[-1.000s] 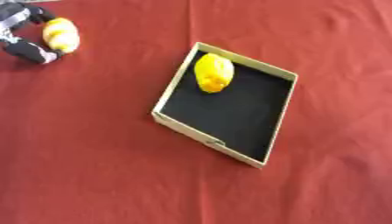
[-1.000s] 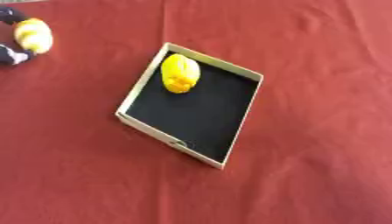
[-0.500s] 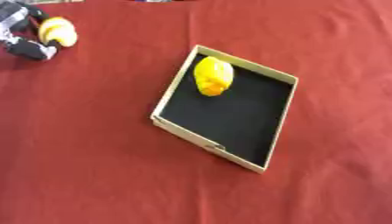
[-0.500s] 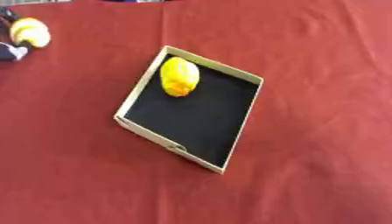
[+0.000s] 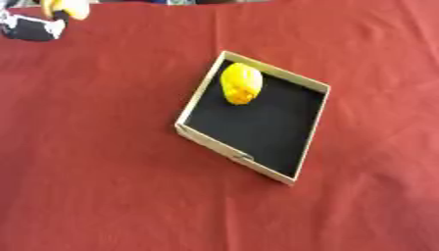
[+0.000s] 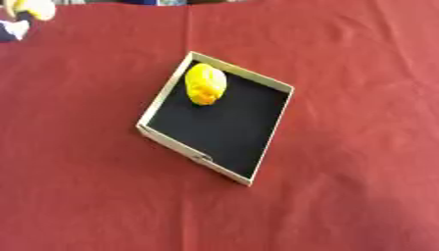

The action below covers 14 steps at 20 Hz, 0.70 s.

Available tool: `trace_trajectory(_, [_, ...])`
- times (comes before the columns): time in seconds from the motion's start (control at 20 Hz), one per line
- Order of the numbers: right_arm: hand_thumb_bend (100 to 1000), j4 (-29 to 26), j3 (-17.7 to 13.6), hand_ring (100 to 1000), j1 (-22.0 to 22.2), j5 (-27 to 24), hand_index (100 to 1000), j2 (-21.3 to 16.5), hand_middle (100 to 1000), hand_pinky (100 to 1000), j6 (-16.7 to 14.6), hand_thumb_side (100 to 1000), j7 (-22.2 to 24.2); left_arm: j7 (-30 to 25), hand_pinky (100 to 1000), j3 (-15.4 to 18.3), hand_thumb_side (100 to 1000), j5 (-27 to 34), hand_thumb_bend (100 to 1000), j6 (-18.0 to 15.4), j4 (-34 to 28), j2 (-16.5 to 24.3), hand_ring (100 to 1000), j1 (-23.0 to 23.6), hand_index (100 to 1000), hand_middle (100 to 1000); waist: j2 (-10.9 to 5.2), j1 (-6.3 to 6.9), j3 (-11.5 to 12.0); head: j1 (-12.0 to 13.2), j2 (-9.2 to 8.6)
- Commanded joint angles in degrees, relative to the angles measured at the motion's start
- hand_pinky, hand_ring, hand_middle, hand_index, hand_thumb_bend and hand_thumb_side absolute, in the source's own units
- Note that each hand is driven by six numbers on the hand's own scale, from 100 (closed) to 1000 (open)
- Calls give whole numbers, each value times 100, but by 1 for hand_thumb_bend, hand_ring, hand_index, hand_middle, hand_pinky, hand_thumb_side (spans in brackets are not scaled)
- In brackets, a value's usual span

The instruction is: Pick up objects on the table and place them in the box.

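My left hand point(image 5: 33, 27) sat in the upper left corner of the frame, a yellow object point(image 5: 67, 7) at its fingers; whether they closed round it I could not tell. Another yellow fruit point(image 5: 241, 84) lay in the box point(image 5: 225, 147) mid-frame on the red counter point(image 5: 103, 186).

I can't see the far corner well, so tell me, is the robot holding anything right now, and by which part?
The left hand has a yellow object at its fingers, top left; whether it grips it, and where, cannot be told.
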Motion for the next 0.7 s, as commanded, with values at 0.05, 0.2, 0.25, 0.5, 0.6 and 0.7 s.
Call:
trace_trajectory(0.05, [100, -120, -73, 906, -14, -71, 830, -114, 772, 938, -20, 558, -105, -354, 717, -318, 100, 351, 100, -188, -1080, 178, 580, 98, 657, 502, -265, -38, 32, -68, 139])
trace_trajectory(0.2, [100, -120, -100, 904, 11, -120, 830, -129, 773, 936, -56, 558, -231, -739, 719, -629, 100, 682, 100, -250, -2060, -170, 578, 258, 659, 500, -436, -83, 88, -121, 253])
trace_trajectory(0.25, [100, -120, -108, 904, 19, -132, 830, -137, 773, 935, -71, 558, -269, -857, 719, -694, 100, 763, 100, -227, -2332, -310, 576, 291, 660, 498, -480, -93, 102, -146, 283])
trace_trajectory(0.5, [100, -120, -170, 901, 30, -152, 830, -160, 774, 932, -143, 559, -468, -1356, 724, -903, 100, 974, 100, -75, -3184, -1197, 571, 464, 662, 493, -628, -152, 154, -269, 374])
trace_trajectory(0.6, [100, -120, -193, 900, 33, -146, 831, -184, 774, 931, -187, 558, -540, -1566, 725, -1031, 100, 972, 100, -69, -3300, -1500, 571, 574, 664, 493, -659, -173, 157, -304, 390])
trace_trajectory(0.7, [100, -120, -209, 900, 35, -137, 831, -196, 774, 931, -220, 559, -601, -1754, 726, -1173, 100, 895, 100, -105, -3303, -1740, 572, 676, 668, 497, -673, -186, 145, -311, 394])
